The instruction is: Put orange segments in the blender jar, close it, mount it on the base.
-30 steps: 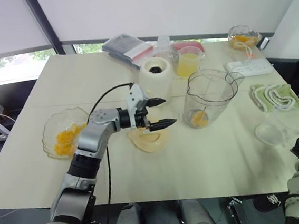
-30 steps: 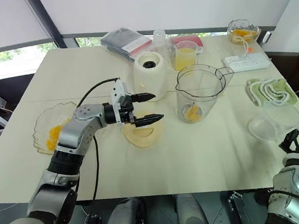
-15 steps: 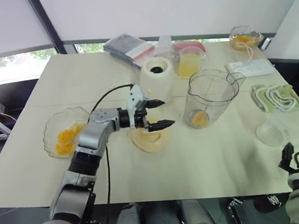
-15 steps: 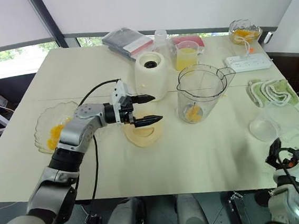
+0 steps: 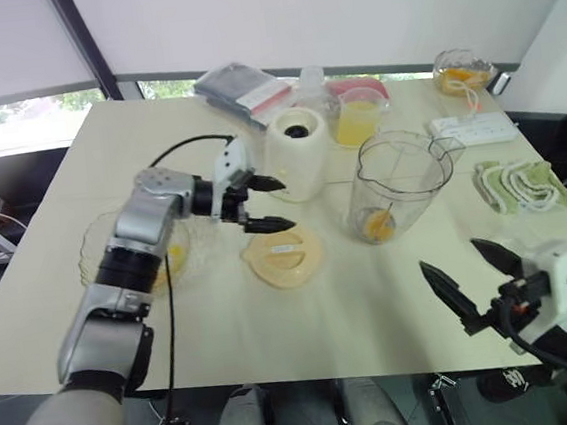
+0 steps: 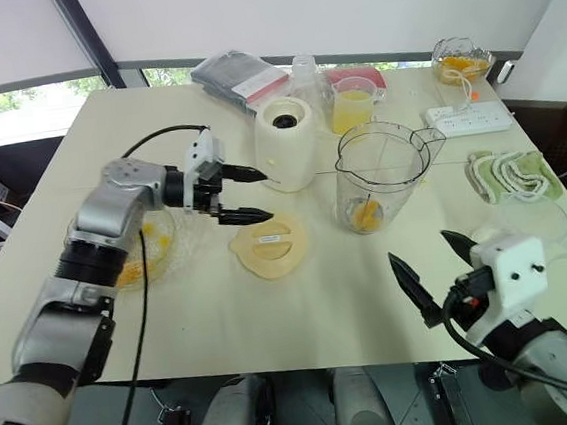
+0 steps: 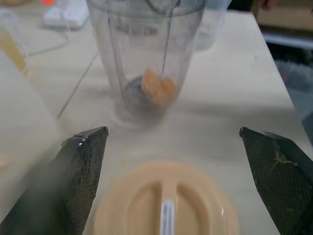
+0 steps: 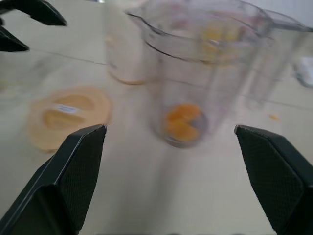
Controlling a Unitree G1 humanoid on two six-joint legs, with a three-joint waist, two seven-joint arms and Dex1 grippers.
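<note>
My right gripper [image 6: 432, 271] hangs nearest, just this side of the blender jar [image 6: 380, 177], its black pointed fingers spread wide and empty. The jar is clear tapered plastic with a spout and handle, upright on the cream table [image 6: 303, 311], with soft orange segments [image 6: 365, 217] at its bottom. Left of the jar lies a round cream lid [image 6: 270, 245]. Above the lid my left gripper [image 6: 234, 194] gapes, touching nothing. Behind-left of the jar stands the squat cream base [image 6: 286, 143].
</note>
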